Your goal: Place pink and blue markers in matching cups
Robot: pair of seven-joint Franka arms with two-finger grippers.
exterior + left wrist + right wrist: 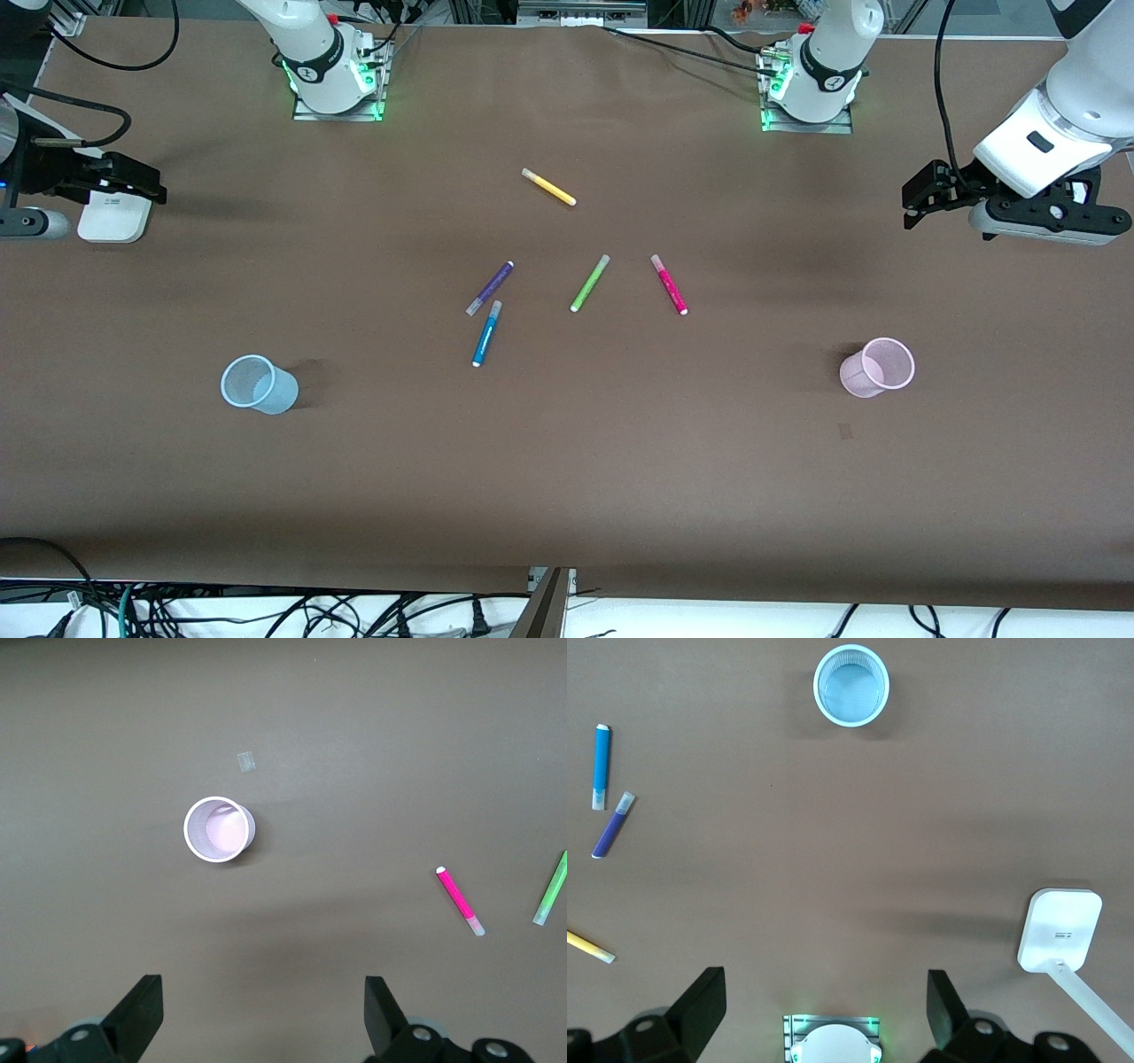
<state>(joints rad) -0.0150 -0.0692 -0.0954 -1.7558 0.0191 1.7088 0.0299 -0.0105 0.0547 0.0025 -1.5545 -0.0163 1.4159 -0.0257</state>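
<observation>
Brown table point(567, 496) spans the whole front view; both arm bases stand along its edge farthest from the front camera.

Landmark for all places: the lime-green marker point(590, 283), lying flat near the table's middle.

Left gripper point(917, 208): up in the air over the table's left-arm end, well apart from the landmark. Jaws spread wide, nothing between them; in the left wrist view both fingers point(137, 1014) stand far apart over bare table. Arm waits.

Right gripper point(133, 182): up over the right-arm end of the table, beside a white flat device point(112, 217). Jaws likewise wide apart and empty; fingers point(700, 1001) show the same in the right wrist view. Arm waits.

Pale blue cup point(258, 384): upright, nearer the front camera than the landmark, well toward the right arm's end. Empty.

Pale pink cup point(877, 367): upright, nearer the front camera than the landmark, well toward the left arm's end. Empty.

Blue marker point(486, 333): flat on the table, slightly nearer the camera than the landmark, on its right-arm side.

Pink marker point(669, 283): flat, level with the landmark, just on its left-arm side, apart from it.

Purple marker point(490, 288): flat, on the landmark's right-arm side, its end close to the blue marker's cap.

Yellow marker point(548, 187): flat, farther from the camera than the landmark.
</observation>
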